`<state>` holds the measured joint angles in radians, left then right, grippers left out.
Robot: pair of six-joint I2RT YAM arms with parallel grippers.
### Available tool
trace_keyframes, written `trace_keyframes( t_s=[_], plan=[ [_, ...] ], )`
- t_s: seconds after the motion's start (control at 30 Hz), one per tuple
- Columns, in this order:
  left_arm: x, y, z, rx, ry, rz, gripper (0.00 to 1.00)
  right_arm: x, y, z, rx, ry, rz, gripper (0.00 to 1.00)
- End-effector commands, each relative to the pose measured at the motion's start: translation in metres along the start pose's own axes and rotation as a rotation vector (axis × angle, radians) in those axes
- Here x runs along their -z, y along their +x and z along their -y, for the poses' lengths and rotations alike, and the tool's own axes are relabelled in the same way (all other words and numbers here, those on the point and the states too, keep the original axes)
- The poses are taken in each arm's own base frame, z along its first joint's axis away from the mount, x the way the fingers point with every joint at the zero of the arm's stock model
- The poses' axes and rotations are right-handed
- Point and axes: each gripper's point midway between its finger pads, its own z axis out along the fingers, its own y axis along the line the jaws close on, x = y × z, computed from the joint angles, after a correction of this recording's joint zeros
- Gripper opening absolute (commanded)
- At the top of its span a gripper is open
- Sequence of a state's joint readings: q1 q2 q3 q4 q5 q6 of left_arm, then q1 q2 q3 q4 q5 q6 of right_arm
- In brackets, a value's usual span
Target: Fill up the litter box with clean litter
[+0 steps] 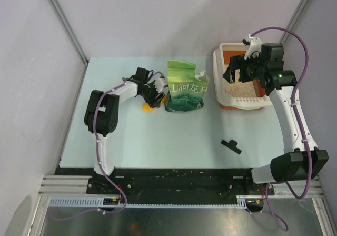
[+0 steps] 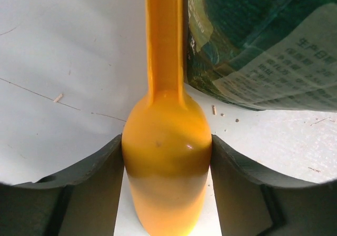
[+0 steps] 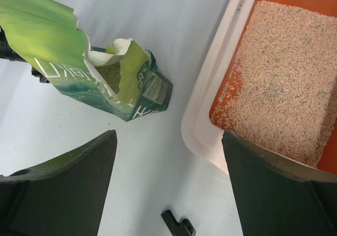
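Pale tabletop (image 1: pixel 158 141); left gripper (image 1: pixel 154 95) clamped on yellow scoop (image 2: pixel 166 157) by green bag (image 1: pixel 184 88), right gripper (image 3: pixel 168 133) spread wide over litter box (image 3: pixel 210 99)

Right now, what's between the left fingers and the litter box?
The green bag stands between the left fingers and the litter box. Past it is only a narrow bare strip of table. The top view shows this best.
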<state>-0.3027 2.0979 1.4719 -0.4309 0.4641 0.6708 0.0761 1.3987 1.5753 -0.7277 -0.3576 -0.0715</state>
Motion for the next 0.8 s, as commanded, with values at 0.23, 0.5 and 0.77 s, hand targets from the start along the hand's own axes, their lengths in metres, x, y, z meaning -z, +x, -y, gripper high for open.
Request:
trace_keyframes(
  t_s=[0.23,0.5,0.77],
  plan=[
    [0.091,-0.061,-0.009,0.248,0.021,0.267,0.37,0.009,-0.037,-0.029,0.12,-0.178,0.086,0.82],
    [0.182,-0.1,0.003,0.34,0.046,0.468,0.0,0.006,-0.066,-0.072,0.176,-0.398,0.192,0.81],
    [0.252,-0.13,0.039,0.212,0.093,0.601,0.0,-0.01,-0.079,-0.136,0.945,-0.322,0.343,0.82]
  ],
)
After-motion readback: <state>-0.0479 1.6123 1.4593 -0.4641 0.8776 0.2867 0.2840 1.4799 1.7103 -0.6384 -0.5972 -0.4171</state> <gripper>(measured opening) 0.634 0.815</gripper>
